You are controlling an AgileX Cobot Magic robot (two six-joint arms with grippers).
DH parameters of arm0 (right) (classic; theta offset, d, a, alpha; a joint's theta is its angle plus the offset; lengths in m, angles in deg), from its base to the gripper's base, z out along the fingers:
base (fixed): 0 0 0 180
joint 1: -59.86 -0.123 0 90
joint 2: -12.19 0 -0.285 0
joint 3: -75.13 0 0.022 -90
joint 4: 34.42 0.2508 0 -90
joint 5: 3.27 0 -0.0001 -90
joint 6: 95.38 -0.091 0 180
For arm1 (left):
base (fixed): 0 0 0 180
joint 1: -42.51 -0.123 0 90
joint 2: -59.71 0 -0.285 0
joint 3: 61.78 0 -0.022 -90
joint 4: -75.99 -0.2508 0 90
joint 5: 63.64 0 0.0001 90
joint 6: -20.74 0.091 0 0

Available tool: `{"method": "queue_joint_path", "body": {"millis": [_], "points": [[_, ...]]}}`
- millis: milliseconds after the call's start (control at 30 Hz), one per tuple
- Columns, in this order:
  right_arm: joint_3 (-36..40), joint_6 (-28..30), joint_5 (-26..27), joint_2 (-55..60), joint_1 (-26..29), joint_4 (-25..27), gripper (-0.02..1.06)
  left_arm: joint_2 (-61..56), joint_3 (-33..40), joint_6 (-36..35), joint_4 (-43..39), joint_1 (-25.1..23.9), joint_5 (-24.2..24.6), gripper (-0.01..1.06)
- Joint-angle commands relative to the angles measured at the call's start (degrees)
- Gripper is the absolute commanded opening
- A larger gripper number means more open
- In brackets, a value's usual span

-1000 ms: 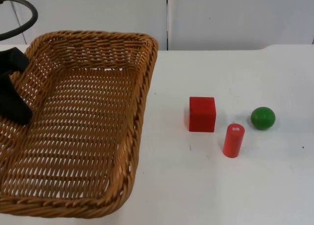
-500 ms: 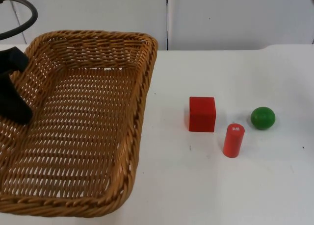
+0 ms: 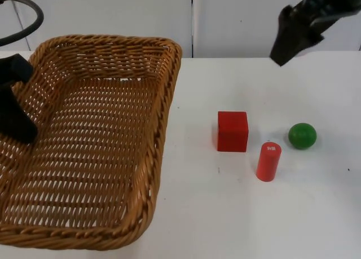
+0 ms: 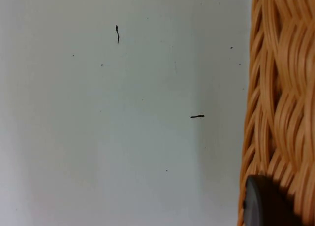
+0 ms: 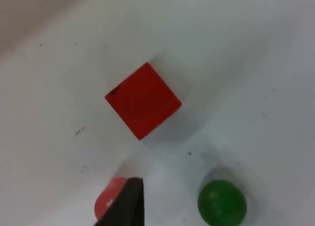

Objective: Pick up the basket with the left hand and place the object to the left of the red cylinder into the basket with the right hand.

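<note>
A large woven wicker basket (image 3: pixel 163 101) takes up the left of the top view. My left gripper (image 3: pixel 20 129) is shut on its left rim; the left wrist view shows the woven rim (image 4: pixel 280 88) against a black fingertip (image 4: pixel 263 201). A red cube (image 3: pixel 232 131) sits on the table just left of the upright red cylinder (image 3: pixel 268 161). My right gripper (image 3: pixel 282 56) hangs above the far table edge, behind and to the right of the cube. In the right wrist view the cube (image 5: pixel 142 100) lies ahead, with the cylinder (image 5: pixel 106 204) nearer.
A green ball (image 3: pixel 302 135) rests right of the cylinder and appears as the ball (image 5: pixel 222 202) in the right wrist view. The white table (image 3: pixel 225 214) is bare in front of the objects. The grey partition wall (image 3: pixel 237 16) closes the back.
The right arm has come into the top view from the upper right. The basket, the left gripper and the three objects have not moved.
</note>
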Motion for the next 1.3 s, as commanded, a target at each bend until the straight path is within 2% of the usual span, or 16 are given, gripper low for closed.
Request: {"method": "queue_joint_path", "body": {"millis": [0,167,333,633,1033,1267], "points": [[-1.50,1.97,0.27,1.61,-0.56,0.49,1.05,-0.76,-0.07,0.03,2.04,-0.09,0.81,0.00],[-4.71,4.84,0.40,6.66,-1.63,1.45,1.05,-0.76,-0.07,-0.30,2.19,-0.09,0.81,0.00],[-4.85,10.12,4.25,10.11,-3.19,2.90,1.05,-0.76,-0.07,-0.41,2.19,-0.09,0.81,0.00],[-4.85,14.29,8.17,15.00,-5.58,4.58,1.05,-0.76,-0.07,-0.65,2.31,-0.09,1.18,0.00],[-4.85,19.08,12.52,21.07,-7.86,5.99,1.05,-0.76,-0.07,-0.65,2.31,-0.09,2.00,0.00],[-4.85,19.19,14.69,22.44,-7.86,5.80,1.05,-0.76,-0.07,-0.65,2.31,-0.09,2.00,0.00]]}}
